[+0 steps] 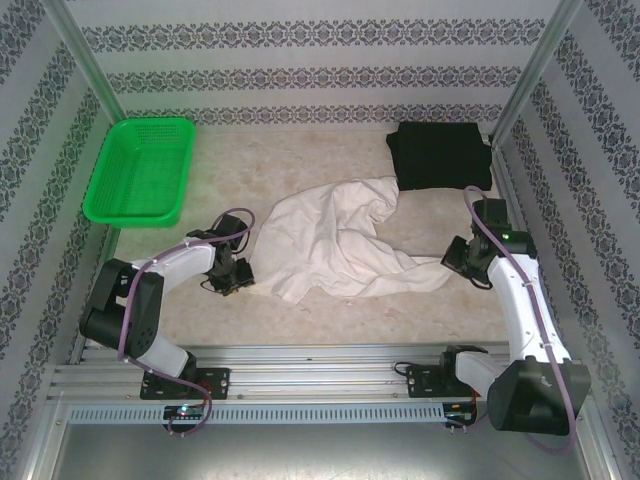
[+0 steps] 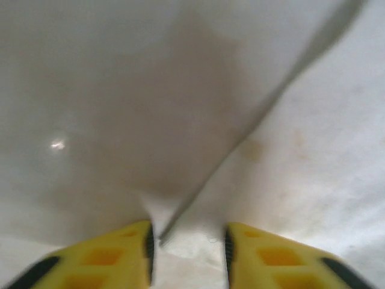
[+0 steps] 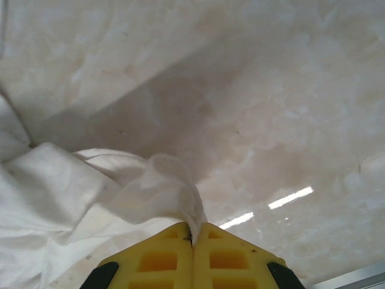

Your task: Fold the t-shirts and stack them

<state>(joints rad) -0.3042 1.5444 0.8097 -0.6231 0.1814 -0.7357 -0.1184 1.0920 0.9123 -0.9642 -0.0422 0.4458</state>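
**Legibility.** The left wrist view is blurred. The left gripper (image 2: pixel 187 251) shows two yellow fingers (image 2: pixel 120 259) standing apart with a clear gap. A hem edge of the white t-shirt (image 2: pixel 313 156) runs diagonally into that gap. It cannot be determined whether the pads touch the cloth.

**Right end effector.** The right gripper (image 3: pixel 192 238) has its fingers pressed together, pinching a thin fold of the white t-shirt (image 3: pixel 72 198).

**Task items.**
- In the top view the white t-shirt (image 1: pixel 325 245) lies crumpled at mid-table, between the left gripper (image 1: pixel 233 280) and the right gripper (image 1: pixel 450 258). Its folds hide its outline, so the sleeves and collar cannot be made out.
- The black t-shirt (image 1: pixel 440 155) lies folded at the far right corner, touching the far end of the white one.

**Surroundings.**
- The table (image 1: pixel 330 320) has a beige marbled top with bright glare spots.
- A green mesh basket (image 1: pixel 130 215) sits at the far left.
- The walls (image 1: pixel 300 60) carry bands of dark ornamental pattern.
- An aluminium rail (image 1: pixel 300 365) runs along the near edge.
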